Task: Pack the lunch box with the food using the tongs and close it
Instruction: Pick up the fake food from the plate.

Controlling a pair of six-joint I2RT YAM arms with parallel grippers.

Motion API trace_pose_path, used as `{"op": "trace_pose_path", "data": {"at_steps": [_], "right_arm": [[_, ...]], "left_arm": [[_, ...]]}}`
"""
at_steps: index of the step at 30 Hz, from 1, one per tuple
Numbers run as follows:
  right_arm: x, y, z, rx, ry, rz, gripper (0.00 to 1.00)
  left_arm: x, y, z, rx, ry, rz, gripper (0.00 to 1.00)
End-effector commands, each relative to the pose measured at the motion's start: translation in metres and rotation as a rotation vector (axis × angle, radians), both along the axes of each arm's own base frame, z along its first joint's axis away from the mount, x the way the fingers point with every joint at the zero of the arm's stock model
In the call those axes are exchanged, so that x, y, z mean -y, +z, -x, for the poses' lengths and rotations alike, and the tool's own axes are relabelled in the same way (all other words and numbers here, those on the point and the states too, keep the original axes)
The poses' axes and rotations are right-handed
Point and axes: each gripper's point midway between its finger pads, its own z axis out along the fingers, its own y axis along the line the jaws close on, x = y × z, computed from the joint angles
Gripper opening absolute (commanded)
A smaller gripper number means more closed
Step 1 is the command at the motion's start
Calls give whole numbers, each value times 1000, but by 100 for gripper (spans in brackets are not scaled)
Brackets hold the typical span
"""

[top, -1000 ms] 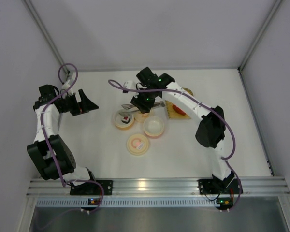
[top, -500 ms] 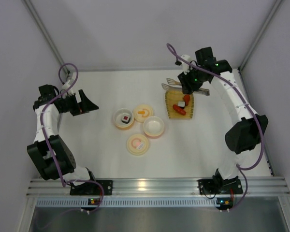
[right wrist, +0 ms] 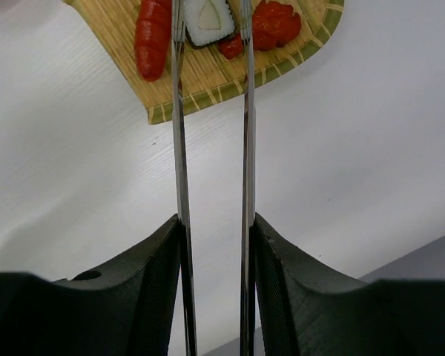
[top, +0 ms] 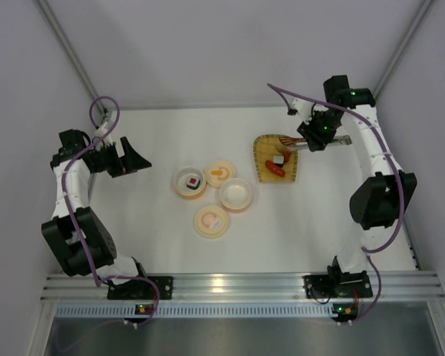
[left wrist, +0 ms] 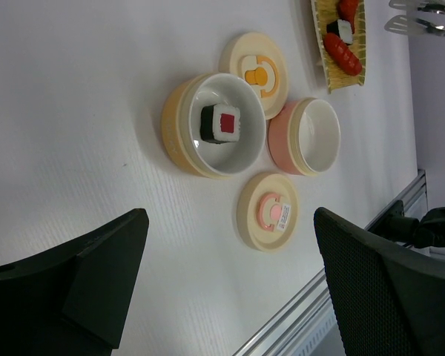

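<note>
My right gripper [right wrist: 215,230] is shut on the silver tongs [right wrist: 181,148], one arm pressed against each finger. The tongs' tips flank a white-and-black sushi piece [right wrist: 206,21] on the woven yellow tray [right wrist: 208,81]. A red sausage [right wrist: 153,37] lies to its left and an orange-red piece [right wrist: 276,22] to its right. From above, the right gripper [top: 317,136] hangs just right of the tray [top: 263,148]. A black-and-white sushi roll [left wrist: 221,123] with a red centre sits in the yellow lunch box bowl [left wrist: 174,126]. My left gripper [left wrist: 230,230] is open and holds nothing.
A pink bowl [top: 236,194] stands right of the yellow bowl [top: 179,187]. Two round lids lie flat, one with an orange mark [top: 219,173] behind the bowls, one with a pink mark [top: 211,221] in front. The left gripper [top: 133,159] hovers far left.
My right arm swung with the tongs from over the bowls to the back right; the tongs now point left onto the tray. The left arm has not moved.
</note>
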Motion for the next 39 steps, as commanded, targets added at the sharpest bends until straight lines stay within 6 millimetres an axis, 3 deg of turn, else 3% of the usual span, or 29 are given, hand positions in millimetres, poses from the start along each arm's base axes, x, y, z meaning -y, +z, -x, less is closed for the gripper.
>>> {"op": "trace_pose_path", "data": {"at_steps": [1, 11, 18, 23, 28, 39], "right_arm": [[13, 3, 10, -72, 118, -3, 40], [10, -11, 15, -154, 125, -47, 42], [2, 7, 35, -123, 32, -108, 42], [3, -1, 45, -159, -97, -79, 41], [-8, -3, 58, -181, -128, -60, 41], [-12, -17, 61, -218, -160, -54, 41]], "left_arm": [[2, 18, -4, 65, -19, 9, 98], [0, 17, -8, 60, -10, 10, 98], [1, 15, -6, 49, -10, 18, 98], [2, 15, -6, 46, -12, 33, 98], [3, 15, -3, 49, -13, 24, 98], [4, 12, -1, 51, -18, 20, 98]]}}
